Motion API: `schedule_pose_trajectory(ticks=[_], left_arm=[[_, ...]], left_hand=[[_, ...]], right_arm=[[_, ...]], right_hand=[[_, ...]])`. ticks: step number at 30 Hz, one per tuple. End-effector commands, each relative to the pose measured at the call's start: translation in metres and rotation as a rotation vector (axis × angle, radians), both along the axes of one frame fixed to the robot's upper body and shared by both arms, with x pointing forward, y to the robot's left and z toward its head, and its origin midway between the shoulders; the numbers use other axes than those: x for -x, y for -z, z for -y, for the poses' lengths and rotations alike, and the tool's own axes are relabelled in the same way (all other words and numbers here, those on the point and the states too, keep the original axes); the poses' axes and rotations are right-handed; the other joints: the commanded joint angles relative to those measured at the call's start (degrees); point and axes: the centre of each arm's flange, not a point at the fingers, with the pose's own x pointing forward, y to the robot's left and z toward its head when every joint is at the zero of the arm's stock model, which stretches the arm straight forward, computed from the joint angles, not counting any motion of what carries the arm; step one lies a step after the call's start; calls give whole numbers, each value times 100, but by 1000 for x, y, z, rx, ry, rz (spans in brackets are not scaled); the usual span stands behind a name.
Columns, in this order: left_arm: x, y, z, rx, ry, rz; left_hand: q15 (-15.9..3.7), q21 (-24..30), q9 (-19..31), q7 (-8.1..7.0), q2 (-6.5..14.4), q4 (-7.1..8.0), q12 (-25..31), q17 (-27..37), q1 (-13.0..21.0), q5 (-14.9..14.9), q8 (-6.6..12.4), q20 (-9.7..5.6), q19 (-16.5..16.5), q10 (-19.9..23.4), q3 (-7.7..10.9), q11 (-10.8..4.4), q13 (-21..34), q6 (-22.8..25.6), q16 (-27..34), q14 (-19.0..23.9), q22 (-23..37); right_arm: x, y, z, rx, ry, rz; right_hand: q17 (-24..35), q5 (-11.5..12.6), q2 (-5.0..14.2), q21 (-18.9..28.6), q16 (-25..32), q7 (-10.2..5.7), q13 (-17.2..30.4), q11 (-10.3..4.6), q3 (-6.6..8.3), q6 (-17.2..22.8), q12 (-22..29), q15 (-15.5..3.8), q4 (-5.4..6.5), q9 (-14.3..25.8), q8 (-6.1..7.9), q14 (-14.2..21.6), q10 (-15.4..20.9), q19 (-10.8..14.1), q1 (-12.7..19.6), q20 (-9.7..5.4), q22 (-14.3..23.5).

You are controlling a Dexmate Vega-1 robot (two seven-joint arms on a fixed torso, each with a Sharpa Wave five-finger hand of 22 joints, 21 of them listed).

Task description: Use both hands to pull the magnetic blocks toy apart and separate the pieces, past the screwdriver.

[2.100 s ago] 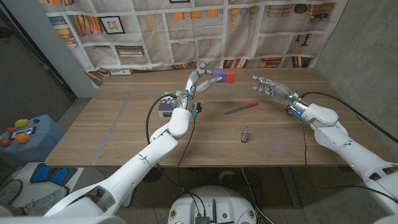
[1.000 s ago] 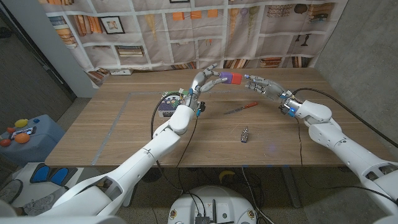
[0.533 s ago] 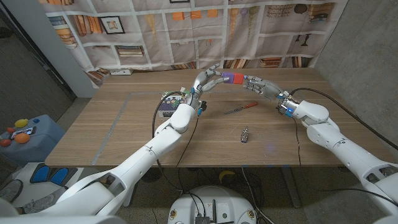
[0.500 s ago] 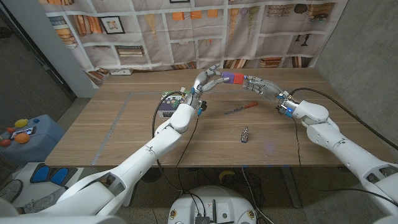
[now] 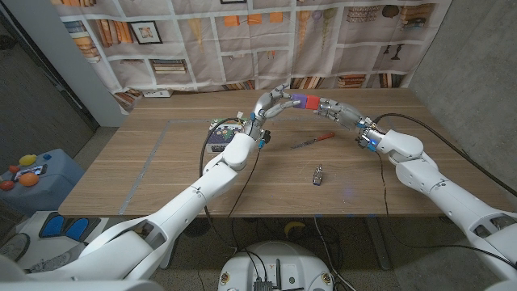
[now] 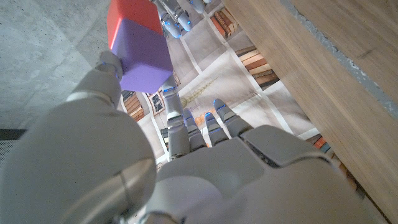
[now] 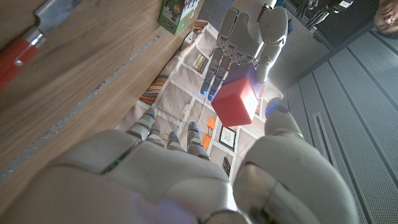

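held in the air over the far middle of the table [image 5: 161, 178], above and beyond the screwdriver [image 5: 313, 141]: the block toy [image 5: 299, 102], purple half and red half joined as one piece. purple end grasped in the fingertips of the left hand [image 5: 273, 103], thumb on one face in the left wrist view [image 6: 111, 68], fingers on the other. red end met by the fingers of the right hand [image 5: 329, 107], still open around it in the head view; in the right wrist view, red cube [image 7: 236, 101] set between thumb and fingertips, not yet gripped. both arms stretched forward from the near corners, wrists meeting at the toy. on the tabletop just right of the left forearm, the red-handled screwdriver, lying at a slant. nearer the front edge, a small dark metal piece [image 5: 318, 175]. beside the left arm, a small green-topped box [image 5: 218, 134]. behind the table, a hanging cloth [image 5: 242, 40] printed with bookshelves.
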Motion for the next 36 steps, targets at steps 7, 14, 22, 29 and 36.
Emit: schedule_pose_trajectory(ticks=[7, 14, 22, 29, 36], left_arm=[[-4, -1, 6, -13, 13, -9], [-5, 1, 7, -15, 14, -13], [-5, 2, 8, -17, 13, -19], [-5, 4, 8, -17, 15, -23], [-5, 4, 7, -22, 18, -21]], left_hand=[[-99, 9, 49, -817, 472, -8, 13, 16, 457, 45, 244, 8, -18, -15, -37, 16, 11, 858, 11, 15, 29], [-95, 11, 52, -821, 477, -11, 17, 16, 469, 49, 249, 9, -19, -6, -48, 11, 11, 877, 11, 15, 29], [-94, 13, 55, -828, 481, -13, 19, 16, 481, 52, 250, 6, -18, -1, -58, 11, 11, 880, 14, 23, 30], [-91, 15, 62, -831, 485, -14, 21, 16, 491, 54, 258, 5, -16, 6, -68, 16, 11, 894, 13, 23, 30], [-95, 17, 67, -825, 488, -13, 20, 16, 498, 55, 263, 4, -16, 7, -81, 9, 11, 906, 13, 24, 30]], right_arm=[[0, -4, -8, -36, 36, 27], [1, -2, -9, -55, 48, 35], [4, -2, -13, -76, 59, 47], [6, -1, -15, -91, 70, 55], [7, -1, -18, -98, 80, 61]], right_hand=[[32, 29, 64, 62, 80, 91, 19, 42, 79, 335, 120, 1, -7, 97, 229, -17, 146, 160, 123, 18, 23], [45, 41, 130, 69, 121, 95, 26, 28, 159, 546, 157, -39, -25, 167, 382, 94, 260, 262, 292, -14, 22], [55, 45, 178, 78, 162, 67, 33, 18, 227, 765, 176, -82, -41, 235, 542, 212, 342, 376, 467, -37, 22], [64, 37, 184, 79, 186, 87, 38, 1, 268, 1042, 186, -109, -51, 304, 728, 292, 412, 466, 615, -59, 21], [72, 28, 195, 80, 209, 106, 42, -18, 305, 1190, 197, -156, -53, 372, 864, 367, 491, 548, 757, -109, 20]])
